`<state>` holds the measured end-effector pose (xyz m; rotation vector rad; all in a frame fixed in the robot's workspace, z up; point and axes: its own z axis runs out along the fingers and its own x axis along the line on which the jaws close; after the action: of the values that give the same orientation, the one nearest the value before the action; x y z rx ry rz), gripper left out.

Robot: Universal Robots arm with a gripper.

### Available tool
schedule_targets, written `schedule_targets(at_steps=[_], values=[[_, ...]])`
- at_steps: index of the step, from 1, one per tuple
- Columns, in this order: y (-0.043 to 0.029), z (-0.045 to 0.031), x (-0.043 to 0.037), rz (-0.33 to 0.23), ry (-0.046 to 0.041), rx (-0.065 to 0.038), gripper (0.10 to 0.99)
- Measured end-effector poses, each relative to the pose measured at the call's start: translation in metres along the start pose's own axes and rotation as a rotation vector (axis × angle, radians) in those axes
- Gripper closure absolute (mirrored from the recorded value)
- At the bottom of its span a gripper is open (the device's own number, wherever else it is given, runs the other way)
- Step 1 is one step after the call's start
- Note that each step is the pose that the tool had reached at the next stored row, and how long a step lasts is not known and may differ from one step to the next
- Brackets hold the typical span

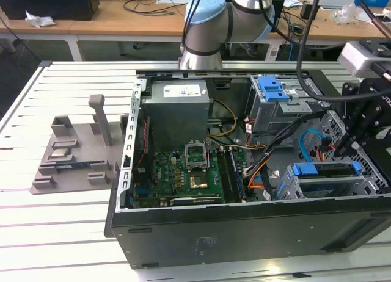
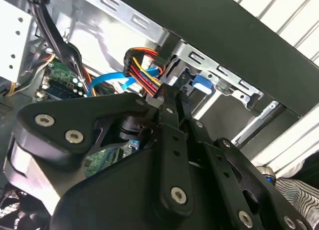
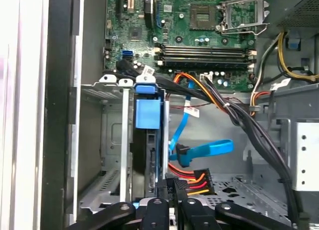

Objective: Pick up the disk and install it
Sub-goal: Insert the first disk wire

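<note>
The disk (image 1: 324, 170), silver with a blue bracket, lies in the lower drive cage (image 1: 292, 189) at the near corner of the open computer case, toward the exterior view's right. In the first wrist view the disk (image 3: 148, 115) stands edge-on between the cage's walls (image 3: 112, 135), blue tab toward the motherboard. My black gripper (image 1: 347, 149) hovers over the disk's outer end. In both wrist views its fingertips (image 2: 174, 96) (image 3: 172, 194) sit close together beside a black power plug with red, yellow and orange wires (image 3: 192, 177). Nothing shows between them. A blue piece of the bracket (image 2: 200, 83) lies just beyond them.
The case holds a green motherboard (image 1: 183, 172), a large grey metal box (image 1: 177, 105) and an upper cage with a blue latch (image 1: 273, 88). A blue flat cable (image 3: 204, 150) and black cable bundles (image 3: 239, 120) run next to the disk. A grey fixture (image 1: 67, 154) stands on the slatted table.
</note>
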<state>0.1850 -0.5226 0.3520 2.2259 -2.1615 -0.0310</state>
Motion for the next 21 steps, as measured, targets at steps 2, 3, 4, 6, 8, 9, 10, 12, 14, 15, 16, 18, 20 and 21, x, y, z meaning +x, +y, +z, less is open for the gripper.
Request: schedule_targets(at_steps=[2,3,4,6,8,9,10,12,14,15,16,18,20,21], values=[[0.0008,0.0008,0.0035,0.0,0.0,0.0,0.922],[0.0014,0.0013,0.0052,0.0,0.0,0.0,0.922],[0.0021,0.0016,0.0064,0.0,0.0001,0.0,0.922],[0.0029,0.0031,0.008,0.0,0.0,0.0,0.922],[0.0032,0.0057,0.0097,0.0,0.0002,0.0,0.922],[0.0033,0.007,0.0104,0.0,0.0001,0.0,0.922],[0.0033,0.0075,0.0107,0.0,0.0002,0.0,0.922],[0.0034,0.0083,0.011,0.0,0.0002,0.0,0.922],[0.0033,0.0095,0.0113,0.0,0.0003,0.0,0.922],[0.0033,0.0102,0.0113,0.0,0.0004,0.0,0.922],[0.0033,0.0106,0.0114,0.0,0.0006,0.0,0.922],[0.0033,0.0121,0.0114,0.0,-0.001,0.0,0.922],[0.0033,0.0121,0.0114,0.0,-0.0004,0.0,0.922],[0.0033,0.0119,0.0115,0.0,0.0005,0.0,0.922]])
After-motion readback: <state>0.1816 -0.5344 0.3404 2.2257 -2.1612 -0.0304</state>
